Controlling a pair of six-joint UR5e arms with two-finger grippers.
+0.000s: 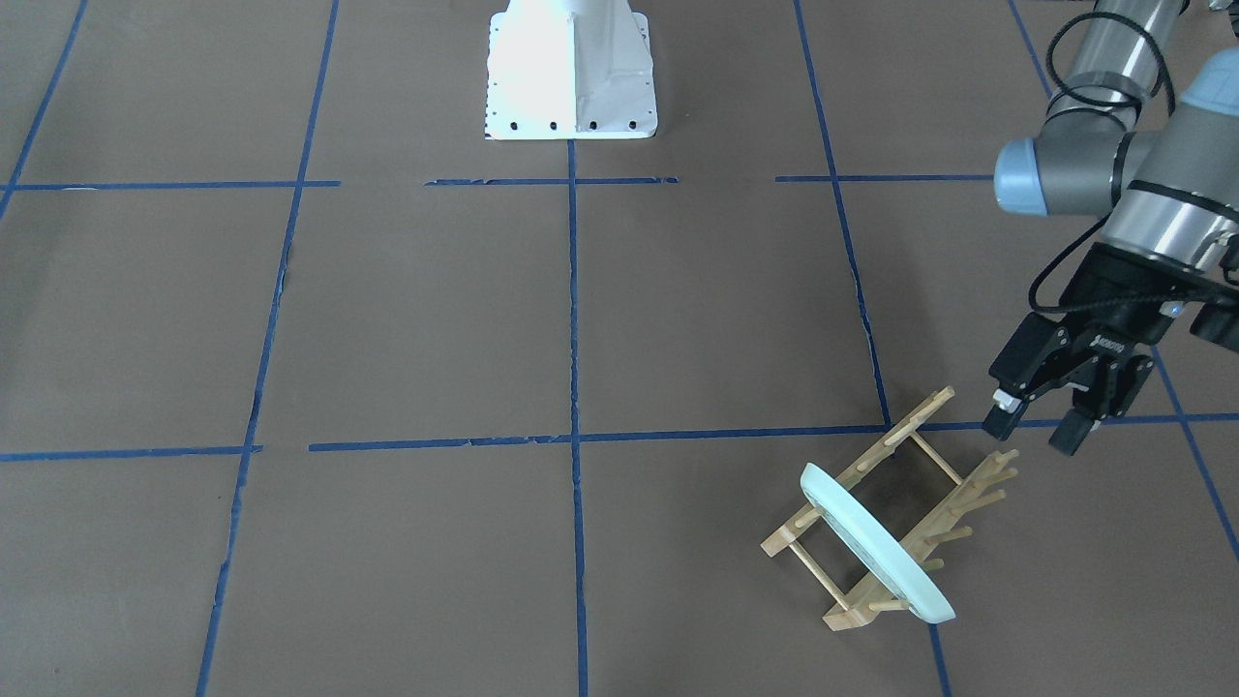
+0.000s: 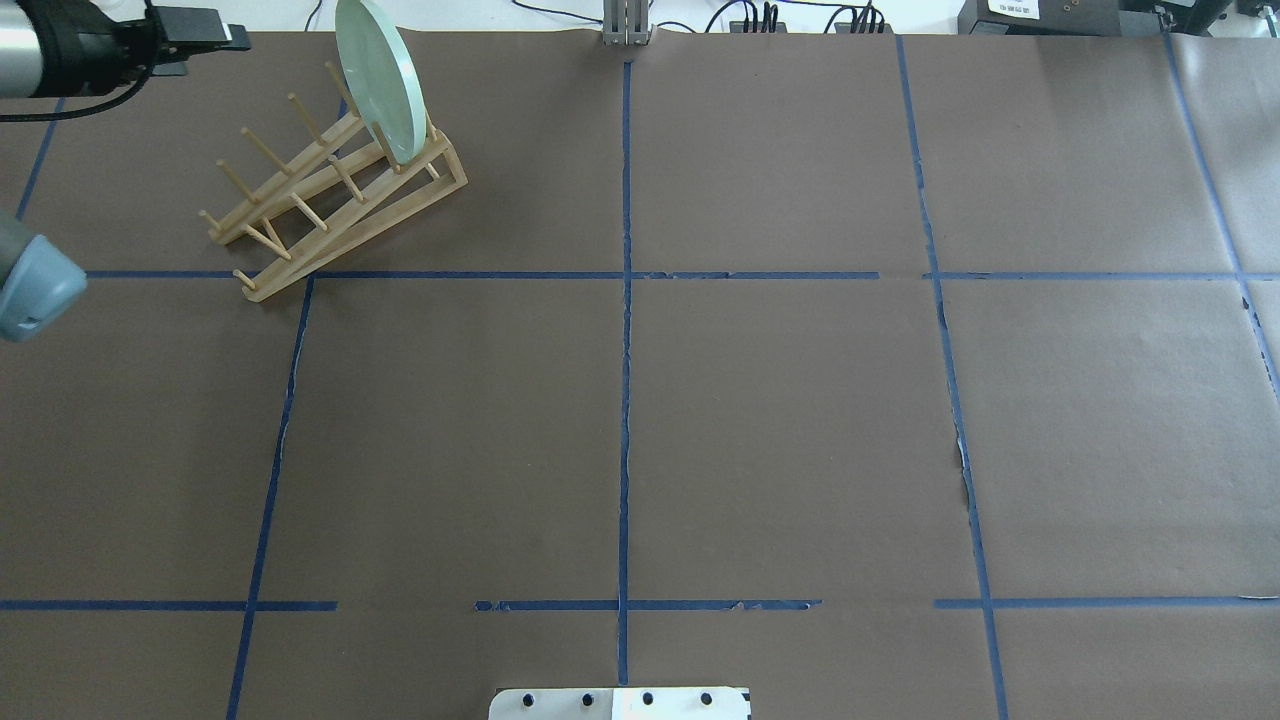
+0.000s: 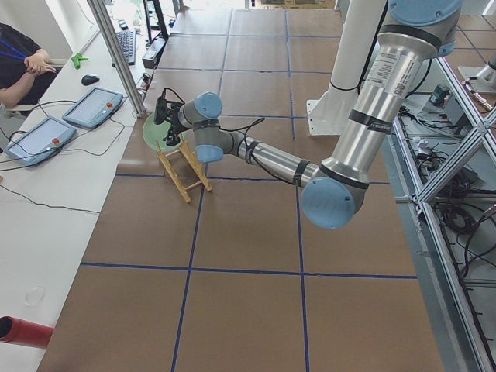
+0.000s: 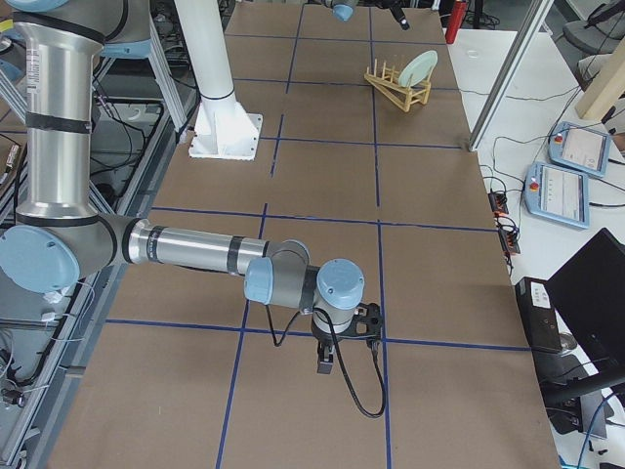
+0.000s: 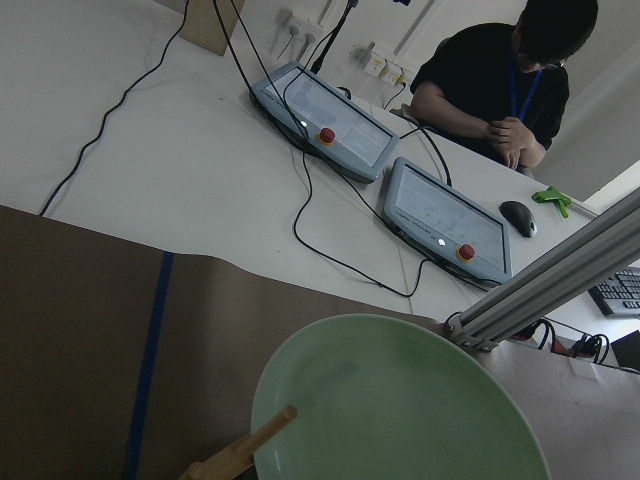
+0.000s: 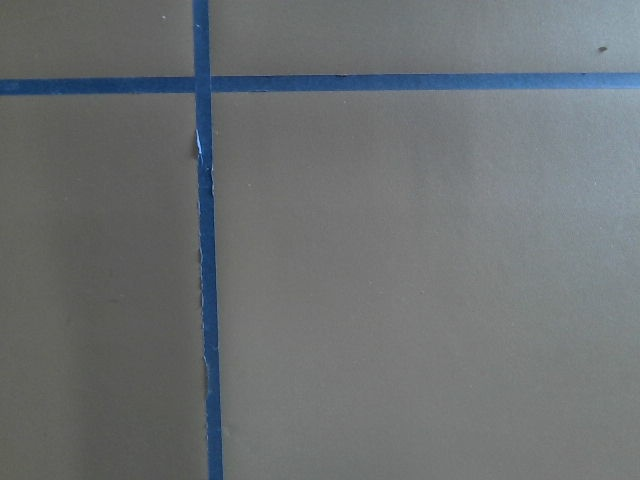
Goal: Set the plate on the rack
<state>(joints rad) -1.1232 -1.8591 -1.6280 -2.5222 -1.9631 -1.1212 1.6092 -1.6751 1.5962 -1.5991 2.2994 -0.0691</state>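
Plate (image 1: 876,557): you'll find it on edge in the rack (image 1: 900,503), set across both rails in a slot at the end farthest from the robot. It is tilted a little rather than plumb. Its lower rim sits down between the pegs. From the pictures you can't tell exactly which pegs it touches.

Rack: stands on the table (image 1: 436,319), far left from the robot's seat, close to the far edge. It sits askew to the blue tape lines (image 1: 573,310), and the end nearer the robot lies close to a tape crossing. All the other slots hold nothing.

Left gripper (image 1: 1034,428): fingers spread apart, holding nothing. It hangs above the rack, clear of the pegs as far as the front view shows and apart from the plate. Its wrist camera looks over the plate's green inner face. One wooden peg tip (image 5: 245,450) pokes up in front of the plate's rim.

Right gripper (image 4: 337,337): only the right-end camera catches it, low over the table on the robot's right and far from the rack. You cannot tell from there whether the fingers are apart or together. Its own wrist camera gives only brown paper and a tape crossing.

Surroundings: the white robot base (image 1: 571,73) is at mid-table on the robot's side. Beyond the far edge there are two pendant tablets (image 5: 450,220) on a white bench, and a person in black (image 5: 500,80) is seated behind them.
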